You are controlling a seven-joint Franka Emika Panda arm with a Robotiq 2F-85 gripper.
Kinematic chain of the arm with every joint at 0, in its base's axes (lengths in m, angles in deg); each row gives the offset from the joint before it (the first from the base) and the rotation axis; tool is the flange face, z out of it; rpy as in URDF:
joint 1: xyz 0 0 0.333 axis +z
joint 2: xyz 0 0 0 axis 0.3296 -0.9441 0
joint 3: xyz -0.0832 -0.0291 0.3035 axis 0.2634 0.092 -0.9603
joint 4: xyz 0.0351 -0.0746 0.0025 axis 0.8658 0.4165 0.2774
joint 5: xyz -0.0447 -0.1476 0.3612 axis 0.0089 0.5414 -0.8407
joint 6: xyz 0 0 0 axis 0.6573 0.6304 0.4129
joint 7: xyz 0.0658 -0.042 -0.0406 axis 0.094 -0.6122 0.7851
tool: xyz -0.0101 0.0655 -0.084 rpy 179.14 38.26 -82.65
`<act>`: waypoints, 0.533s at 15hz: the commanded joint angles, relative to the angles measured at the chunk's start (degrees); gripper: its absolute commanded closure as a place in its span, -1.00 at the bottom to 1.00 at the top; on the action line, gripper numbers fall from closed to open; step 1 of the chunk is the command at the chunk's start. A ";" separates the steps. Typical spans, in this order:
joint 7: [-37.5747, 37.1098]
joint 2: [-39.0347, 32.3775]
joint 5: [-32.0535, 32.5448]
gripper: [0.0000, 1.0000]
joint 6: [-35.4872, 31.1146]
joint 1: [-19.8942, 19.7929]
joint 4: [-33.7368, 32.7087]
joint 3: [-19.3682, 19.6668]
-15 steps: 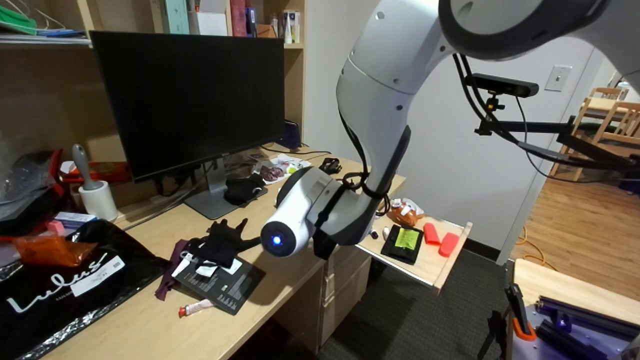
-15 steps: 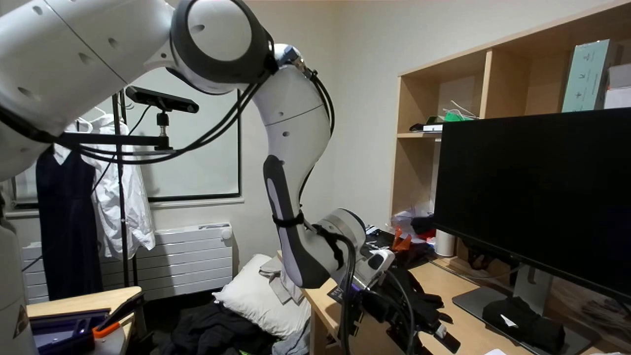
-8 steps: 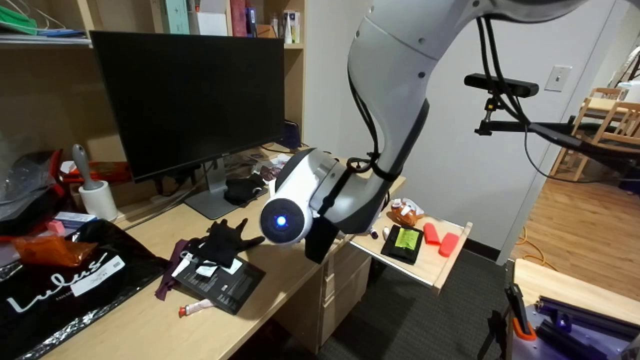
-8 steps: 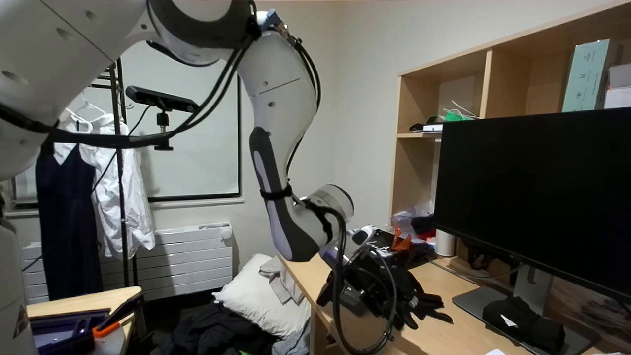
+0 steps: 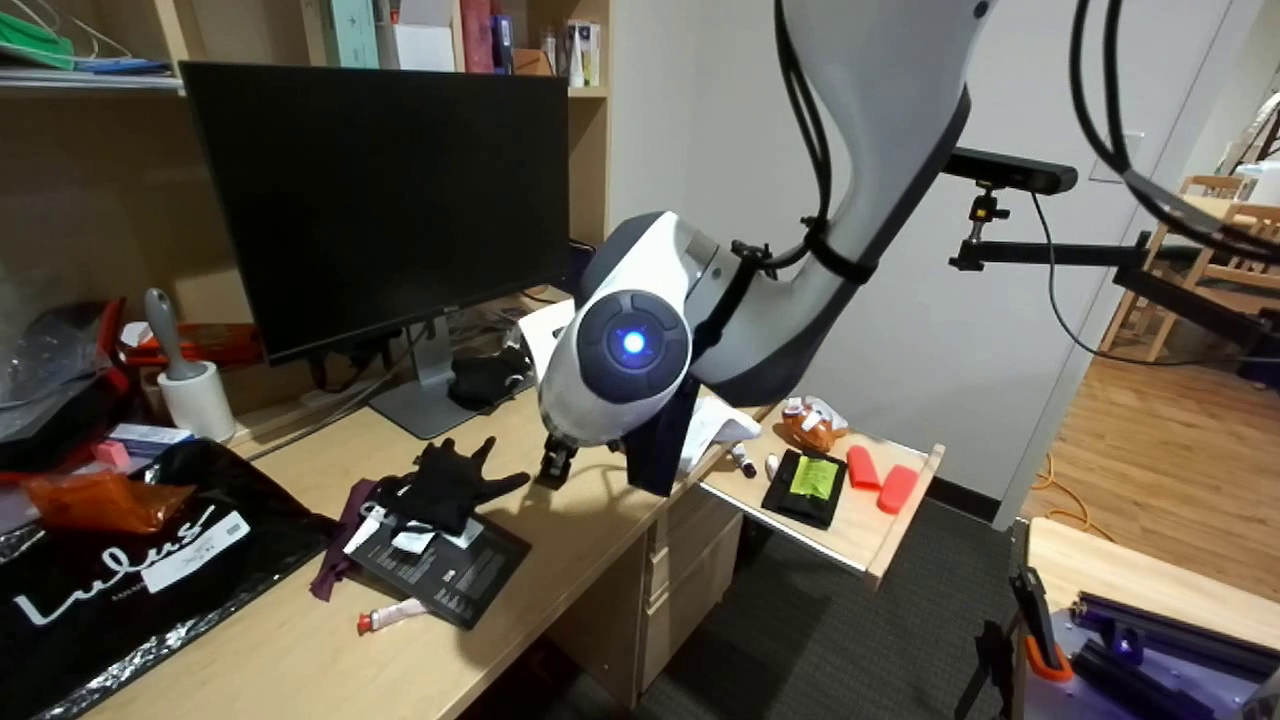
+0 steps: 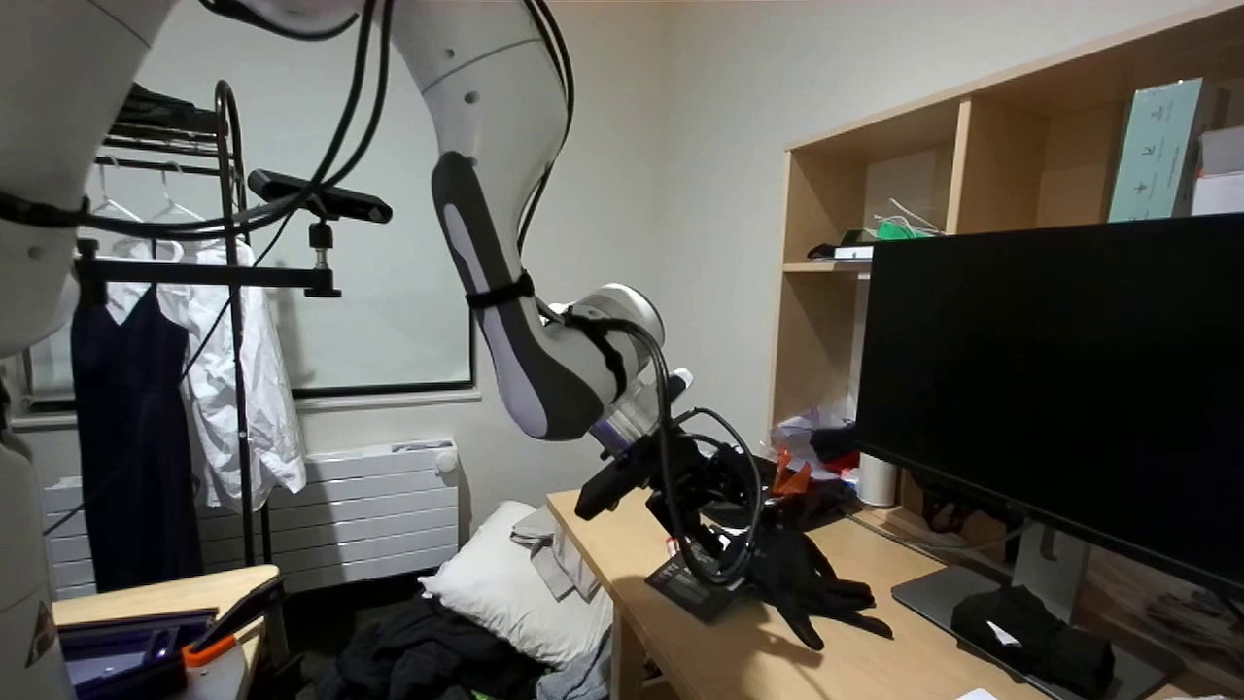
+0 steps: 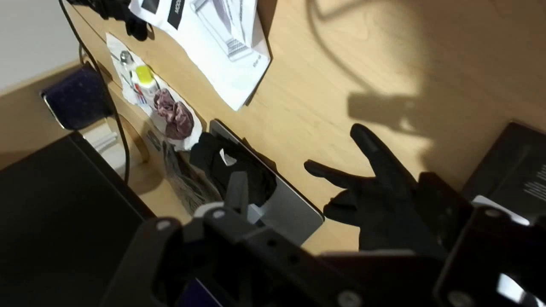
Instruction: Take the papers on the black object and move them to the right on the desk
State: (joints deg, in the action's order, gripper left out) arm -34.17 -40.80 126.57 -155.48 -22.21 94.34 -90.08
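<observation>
Squinting past cut edges and blocked sightlines

Reading my wrist view, I find the papers lying on the light wood of the desk, apart from my gripper; the top border crops them, and their small print is too blurred to read. My jaws stand apart, dim and soft along the bottom, with a black glove showing past the gap. The gripper does not touch the glove.

In an exterior view, my arm blocks the papers in part. White shows on both sides of it, towards the monitor and near the desk's edge, but I cannot tell whether all of it belongs to one stack. The white-lettered black bag lies on the same desk, well apart from that white, cut off by the left and bottom borders; an orange packet hides part of it.

In an exterior view, cables loop across my gripper, and its dark parts run into the glove, hard to separate. A white corner at the bottom border is too cropped to name.
</observation>
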 commanded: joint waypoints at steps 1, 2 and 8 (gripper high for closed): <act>12.62 6.94 -4.17 -1.00 -6.25 -1.91 3.65 1.63; 17.05 7.57 -8.44 -1.00 -7.47 -2.17 3.62 2.50; 42.92 5.18 -36.41 -1.00 -8.47 -6.67 6.34 2.03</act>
State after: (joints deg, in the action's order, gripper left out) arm -2.35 -35.23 101.16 -165.21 -25.81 98.85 -84.98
